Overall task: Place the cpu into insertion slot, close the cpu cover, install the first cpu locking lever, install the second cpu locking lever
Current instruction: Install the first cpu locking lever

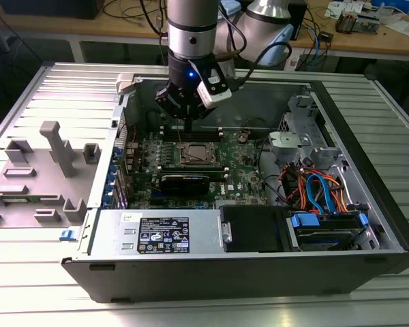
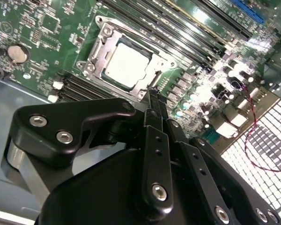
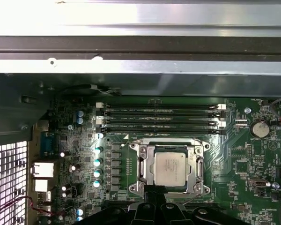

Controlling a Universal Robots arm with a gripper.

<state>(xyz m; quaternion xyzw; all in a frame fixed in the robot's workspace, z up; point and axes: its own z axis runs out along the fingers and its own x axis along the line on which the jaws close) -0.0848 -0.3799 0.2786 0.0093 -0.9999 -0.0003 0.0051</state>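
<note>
Chip and socket are together: the cpu (image 3: 171,168) lies flat in the insertion slot (image 3: 132,188), on the green board (image 3: 243,164) of the open computer case (image 1: 368,204), just beside the long black memory slots (image 3: 159,118). The cpu cover (image 3: 146,165) is down over it. Its silvery frame rings the pale top, so the chip is pinned by its edges while the middle shows through the window. Whether the thin locking levers along the socket's sides are latched I cannot make out. The case rests on its side on the slatted surface (image 1: 27,286), which turns the board face up so I can reach it from above. My arm comes straight down into the case, wrist vertical. My hand (image 2: 154,96) hangs close over the socket's edge rather than over the chip. Its fingers (image 2: 153,110) are drawn together to a narrow point, with nothing between them that I can see.
</note>
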